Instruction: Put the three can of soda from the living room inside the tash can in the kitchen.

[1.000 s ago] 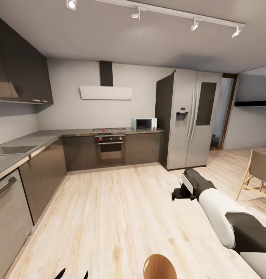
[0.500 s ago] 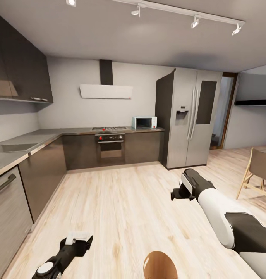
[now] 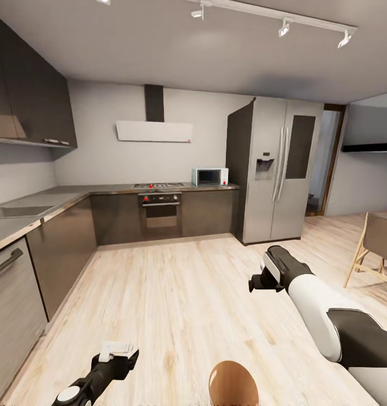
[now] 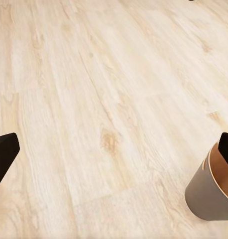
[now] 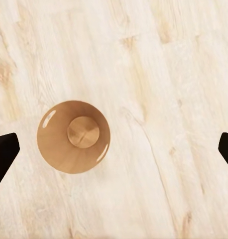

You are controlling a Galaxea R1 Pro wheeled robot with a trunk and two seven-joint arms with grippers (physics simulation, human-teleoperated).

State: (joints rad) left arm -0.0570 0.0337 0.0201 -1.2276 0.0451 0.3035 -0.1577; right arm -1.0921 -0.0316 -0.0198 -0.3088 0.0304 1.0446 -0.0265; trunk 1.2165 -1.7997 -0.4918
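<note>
standing on the wood floor [image 3: 176, 304] at the head view's bottom edge, the tash can [image 3: 232, 385] shows its brown inside. the left gripper [image 4: 114, 149] and right gripper [image 5: 114, 149] both hang with fingers spread wide, holding nothing. farther off sit the oven [image 3: 161, 213], microwave [image 3: 209, 177] and fridge [image 3: 275, 169].

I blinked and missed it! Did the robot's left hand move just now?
Yes. The left gripper has come up into the head view, toward the oven, over the wood floor left of the trash can.
</note>
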